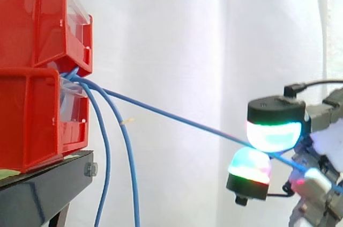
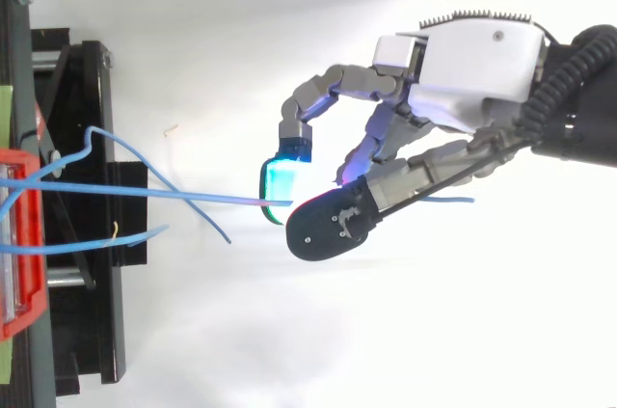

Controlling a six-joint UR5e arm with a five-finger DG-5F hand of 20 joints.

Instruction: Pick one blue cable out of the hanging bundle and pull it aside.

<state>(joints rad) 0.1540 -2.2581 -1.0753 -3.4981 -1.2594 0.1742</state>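
Several thin blue cables come out between two stacked red bins (image 1: 43, 71). Two of them hang down (image 1: 128, 168) beside the stand. One blue cable (image 1: 177, 118) is stretched taut from the bins to the right, away from the others, and runs on as the same blue cable (image 2: 183, 197) seen from above. My hand (image 2: 463, 70) is at the right with its fingers curled, pinching this cable between a cyan-green pad (image 1: 274, 130) and a lower green-red pad (image 1: 249, 168). The cable's loose end (image 2: 448, 201) sticks out behind the fingers.
The red bins sit on a black stand (image 1: 43, 181) at the left, also seen from above as the black stand (image 2: 92, 234). A white curtain (image 1: 187, 39) forms the background. Open space lies between the stand and the hand.
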